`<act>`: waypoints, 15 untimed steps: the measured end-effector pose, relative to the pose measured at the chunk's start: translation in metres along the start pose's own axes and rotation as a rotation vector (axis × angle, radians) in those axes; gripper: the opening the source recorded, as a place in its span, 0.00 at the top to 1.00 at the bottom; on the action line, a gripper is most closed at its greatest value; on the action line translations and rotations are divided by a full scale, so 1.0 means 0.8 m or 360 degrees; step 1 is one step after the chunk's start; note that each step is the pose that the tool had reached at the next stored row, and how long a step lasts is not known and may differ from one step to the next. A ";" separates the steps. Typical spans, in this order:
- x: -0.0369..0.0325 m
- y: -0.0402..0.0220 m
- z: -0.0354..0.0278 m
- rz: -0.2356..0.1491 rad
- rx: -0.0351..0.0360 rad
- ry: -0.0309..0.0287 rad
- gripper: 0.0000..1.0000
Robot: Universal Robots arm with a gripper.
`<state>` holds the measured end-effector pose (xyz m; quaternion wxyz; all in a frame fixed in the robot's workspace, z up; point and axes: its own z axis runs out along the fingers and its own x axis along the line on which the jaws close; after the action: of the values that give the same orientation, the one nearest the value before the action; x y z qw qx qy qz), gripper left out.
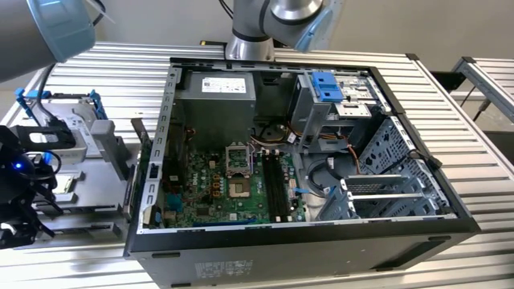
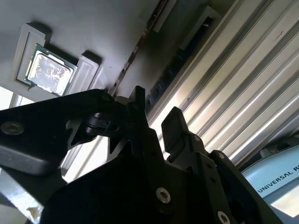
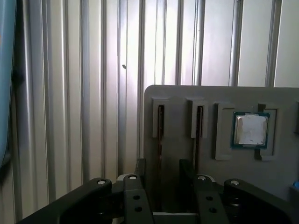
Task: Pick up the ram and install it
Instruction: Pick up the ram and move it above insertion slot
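Observation:
The ram (image 3: 160, 126) stands on edge in a slot of a grey parts tray (image 3: 177, 98), a thin dark strip. My gripper (image 3: 163, 170) is open, and its two black fingers (image 3: 140, 175) stand on either side of the line of that stick, close above the tray. In the second wrist view the same ram (image 2: 170, 70) runs as a dark board down toward the gap of the gripper (image 2: 156, 114). Whether a finger touches it I cannot tell. In the exterior view my black wrist assembly (image 1: 24, 174) hangs over the tray (image 1: 92, 180) at that view's left.
A second stick (image 3: 199, 122) stands in the neighbouring slot, with a processor chip (image 3: 251, 129) in a recess beyond it. The open computer case (image 1: 418, 150) fills the middle of the ribbed metal table (image 1: 120, 66), its green motherboard (image 1: 216, 192) and long black slots (image 1: 277, 186) exposed.

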<state>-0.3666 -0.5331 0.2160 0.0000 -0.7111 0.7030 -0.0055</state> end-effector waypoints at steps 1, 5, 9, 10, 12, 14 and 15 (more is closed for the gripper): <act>0.0000 0.0000 0.0021 0.0000 0.0000 0.00007 0.00; -0.0001 0.0001 0.0104 0.0000 0.0000 0.00033 0.00; -0.0001 0.0001 0.0178 0.0000 0.0000 0.00065 0.00; -0.0001 0.0001 0.0196 0.0000 0.0000 0.00073 0.00; -0.0001 0.0002 0.0228 0.0000 0.0000 0.00089 0.00; -0.0002 0.0002 0.0257 0.0000 0.0000 0.00100 0.00; -0.0002 0.0002 0.0268 0.0000 0.0000 0.00105 0.00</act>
<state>-0.3666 -0.5331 0.1945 -0.0023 -0.7110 0.7031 -0.0078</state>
